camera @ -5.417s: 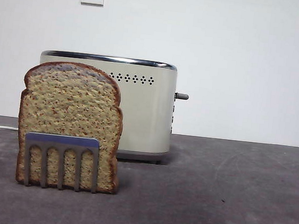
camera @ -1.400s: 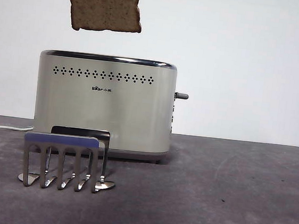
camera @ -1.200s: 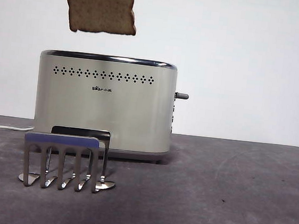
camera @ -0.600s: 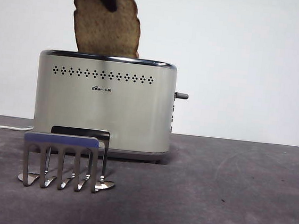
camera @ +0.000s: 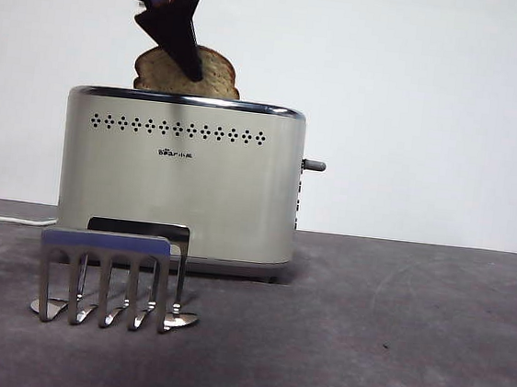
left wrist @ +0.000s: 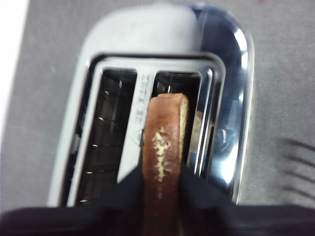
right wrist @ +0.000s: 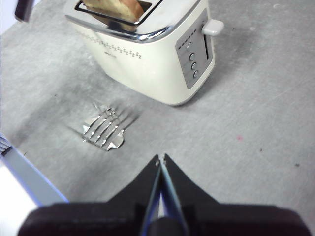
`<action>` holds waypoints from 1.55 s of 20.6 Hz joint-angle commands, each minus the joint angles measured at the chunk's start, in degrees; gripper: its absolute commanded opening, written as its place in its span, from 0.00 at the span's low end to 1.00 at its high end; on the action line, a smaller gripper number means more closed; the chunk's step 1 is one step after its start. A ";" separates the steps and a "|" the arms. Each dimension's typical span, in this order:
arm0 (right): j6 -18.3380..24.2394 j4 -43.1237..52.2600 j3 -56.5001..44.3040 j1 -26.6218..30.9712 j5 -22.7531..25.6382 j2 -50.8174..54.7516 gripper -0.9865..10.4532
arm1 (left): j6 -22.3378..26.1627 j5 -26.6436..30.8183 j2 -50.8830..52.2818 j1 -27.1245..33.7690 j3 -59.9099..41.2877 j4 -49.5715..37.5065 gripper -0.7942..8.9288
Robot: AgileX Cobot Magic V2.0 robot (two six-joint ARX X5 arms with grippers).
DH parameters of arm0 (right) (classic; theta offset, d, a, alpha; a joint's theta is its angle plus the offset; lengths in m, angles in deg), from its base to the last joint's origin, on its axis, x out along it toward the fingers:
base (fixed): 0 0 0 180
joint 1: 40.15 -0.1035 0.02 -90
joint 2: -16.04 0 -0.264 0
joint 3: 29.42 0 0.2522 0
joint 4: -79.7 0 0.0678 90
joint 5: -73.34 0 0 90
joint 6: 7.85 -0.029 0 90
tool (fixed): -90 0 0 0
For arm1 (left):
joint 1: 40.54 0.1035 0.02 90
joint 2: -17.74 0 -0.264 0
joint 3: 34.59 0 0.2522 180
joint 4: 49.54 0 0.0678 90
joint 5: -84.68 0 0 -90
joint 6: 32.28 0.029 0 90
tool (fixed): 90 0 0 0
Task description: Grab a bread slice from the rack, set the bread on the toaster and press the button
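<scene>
The slice of bread (camera: pixel 206 73), speckled brown, stands half sunk in the toaster (camera: pixel 181 181), pinched by the left claw (left wrist: pixel 161 184).

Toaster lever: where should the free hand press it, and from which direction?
Press the top of the toaster's small lever knob, jutting from the end panel above the round buttons. Come from above with the right hand, shut; the knob's vertical slot suggests downward travel.
</scene>
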 commanded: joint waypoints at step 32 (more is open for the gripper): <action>-21.88 46.73 17.09 -7.69 -5.42 -50.82 0.08 | -38.62 1.75 27.19 -0.04 -0.04 -0.11 0.48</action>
